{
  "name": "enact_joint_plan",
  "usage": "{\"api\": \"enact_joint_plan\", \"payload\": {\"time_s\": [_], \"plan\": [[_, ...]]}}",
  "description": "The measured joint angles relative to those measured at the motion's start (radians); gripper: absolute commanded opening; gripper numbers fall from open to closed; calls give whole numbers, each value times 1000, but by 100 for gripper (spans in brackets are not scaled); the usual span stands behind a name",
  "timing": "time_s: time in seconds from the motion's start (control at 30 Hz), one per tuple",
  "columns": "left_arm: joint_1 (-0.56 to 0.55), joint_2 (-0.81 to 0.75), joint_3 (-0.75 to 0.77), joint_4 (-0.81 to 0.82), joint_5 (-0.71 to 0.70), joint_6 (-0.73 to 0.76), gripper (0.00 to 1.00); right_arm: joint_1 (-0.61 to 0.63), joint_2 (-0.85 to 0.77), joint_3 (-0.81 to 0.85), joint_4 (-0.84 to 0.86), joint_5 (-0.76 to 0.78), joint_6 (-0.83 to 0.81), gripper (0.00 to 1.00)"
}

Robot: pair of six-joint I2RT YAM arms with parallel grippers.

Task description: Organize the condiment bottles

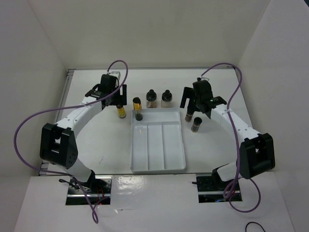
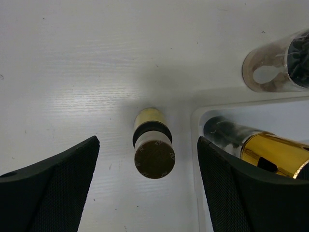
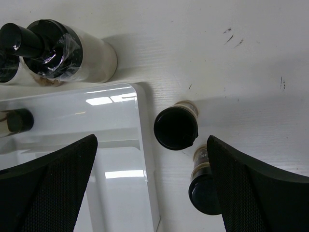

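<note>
Looking down the left pincer (image 2: 147,140), you see the yellow jar (image 2: 154,162) upright on the tabletop (image 2: 72,72), squarely between the fingers (image 2: 53,188). They are spread wide, with a clear gap to the jar on both sides. Past the tray-side finger is the tray (image 2: 194,121). In its nearest corner sits the amber jar (image 2: 273,154), dark end down and amber end up; you cannot tell whether it leans or stands. Ahead of the pincer, beyond that corner, the tan jar (image 2: 270,67) stands on the tabletop outside the tray.

Your right pincer (image 3: 152,137) is likewise spread apart and grips nothing. A brown jar (image 3: 176,128) stands between its fingers, a little toward the outer one and just beside the tray's edge. A second brown jar (image 3: 203,188) sits close behind it toward the wrist, partly hidden by the outer finger; you cannot tell whether the two touch. Ahead of the tray-side finger the pale jar (image 3: 72,48) stands off the tray's corner, close beside the tan jar.
</note>
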Motion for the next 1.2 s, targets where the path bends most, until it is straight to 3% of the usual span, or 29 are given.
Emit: {"api": "enact_joint_plan", "payload": {"time_s": [0.47, 0.63, 0.73, 0.77, 0.87, 1.2], "plan": [[-14, 43, -5, -1, -45, -17, 61, 0, 13, 0, 4, 0, 0, 98], [-14, 58, -5, 6, -37, -16, 33, 0, 13, 0, 4, 1, 0, 98], [-16, 59, -5, 10, -36, -13, 23, 0, 14, 0, 4, 4, 0, 98], [-16, 59, -5, 10, -36, -12, 13, 0, 14, 0, 4, 5, 0, 98], [-16, 59, -5, 11, -35, -13, 2, 0, 14, 0, 4, 8, 0, 98], [-17, -19, 4, -103, -64, -13, 0, 0, 45, 0, 5, 19, 0, 98]]}}
